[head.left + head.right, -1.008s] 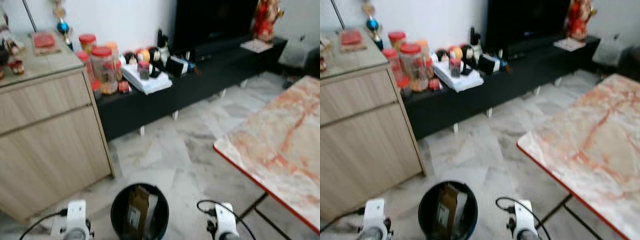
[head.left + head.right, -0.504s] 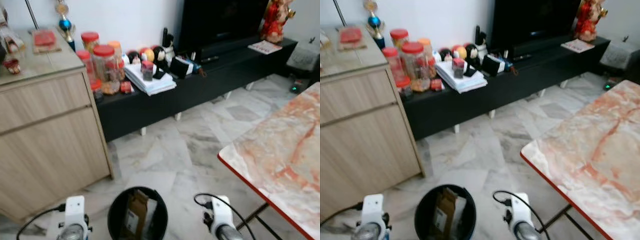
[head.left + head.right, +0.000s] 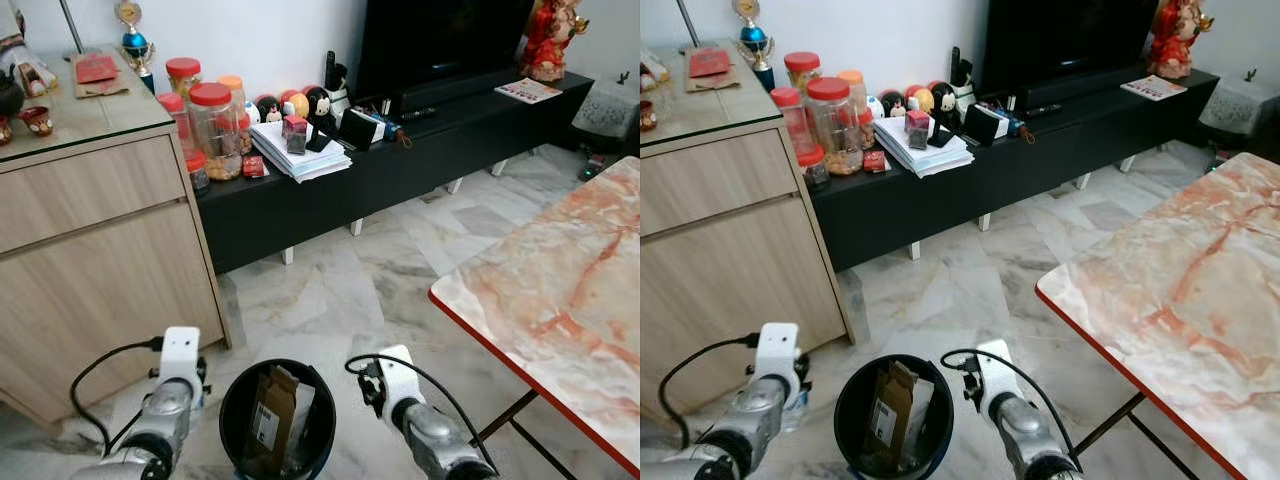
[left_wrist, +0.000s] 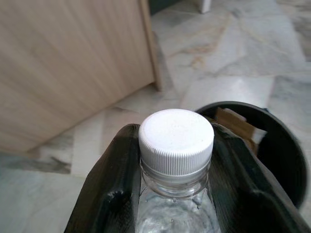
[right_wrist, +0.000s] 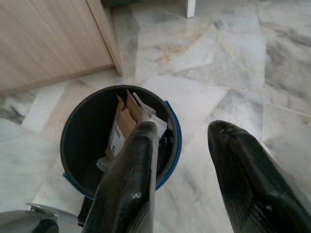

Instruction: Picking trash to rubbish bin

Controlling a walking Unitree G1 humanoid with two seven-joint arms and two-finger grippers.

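Note:
A black round rubbish bin (image 3: 240, 440) stands on the marble floor just in front of me, with a brown cardboard piece (image 3: 270, 415) and white paper inside. My left gripper (image 4: 176, 132) is shut on a clear plastic bottle (image 4: 176, 141) with a white cap, held upright to the left of the bin beside the wooden cabinet. My right gripper (image 5: 182, 128) is open and holds nothing; it hovers over the bin's right rim (image 5: 172, 133). In the head views the left arm (image 3: 170, 395) and the right arm (image 3: 405, 420) flank the bin.
A wooden cabinet (image 3: 100, 250) stands close on the left. A low black TV bench (image 3: 400, 150) with jars, papers and small items runs along the far wall. A marble-topped table with a red edge (image 3: 560, 290) juts in from the right. Open floor lies between.
The camera has shifted and the blur is gone. Both arms have risen and reached further forward on either side of the bin.

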